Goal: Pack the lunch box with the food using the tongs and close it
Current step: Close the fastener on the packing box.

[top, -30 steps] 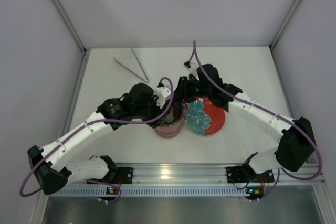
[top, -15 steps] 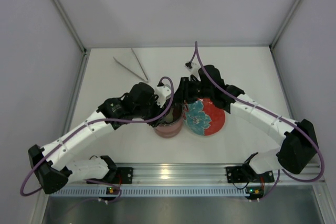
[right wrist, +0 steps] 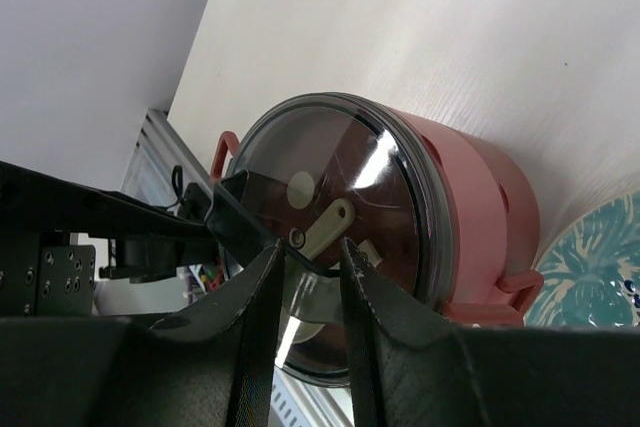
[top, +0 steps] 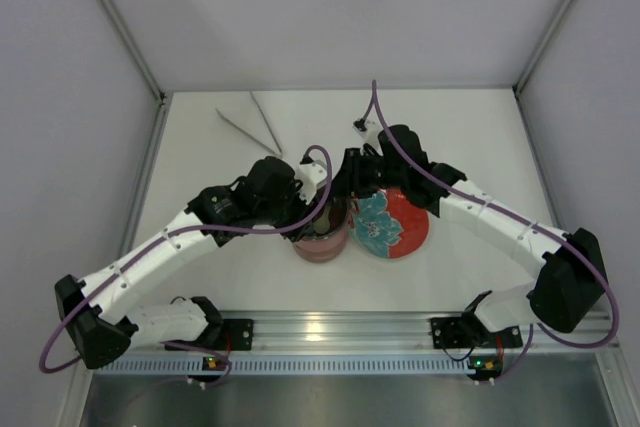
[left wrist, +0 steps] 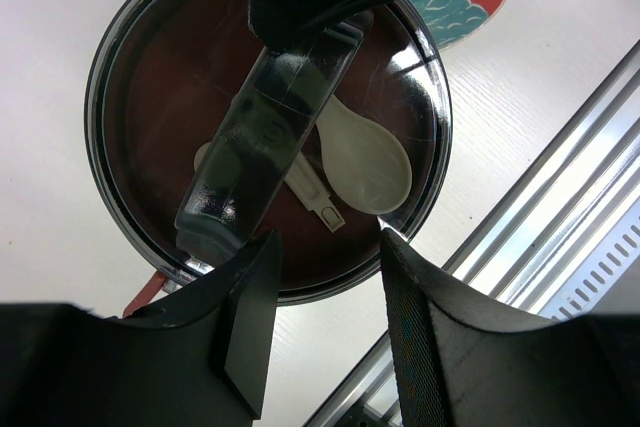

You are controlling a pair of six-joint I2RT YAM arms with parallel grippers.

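Note:
The pink lunch box (top: pixel 322 244) stands at the table's middle with its maroon lid (left wrist: pixel 150 137) on, a white spoon (left wrist: pixel 365 162) stowed under the clear cover. My right gripper (right wrist: pixel 312 247) is shut on the lid's clear handle (right wrist: pixel 318 292), reaching in from the plate side (top: pixel 346 190). My left gripper (left wrist: pixel 328 239) hovers at the lid's near rim, open, with the lid's edge and bare table showing between its fingers. The tongs (top: pixel 255 125) lie at the back left, apart from both arms. No food is in view.
A red plate with a teal flower (top: pixel 405 229) touches the lunch box on its right. The aluminium rail (top: pixel 330 327) runs along the near edge. White walls enclose the table on three sides.
The right arm has shifted very slightly; both grippers keep the same opening and the lunch box stays where it was.

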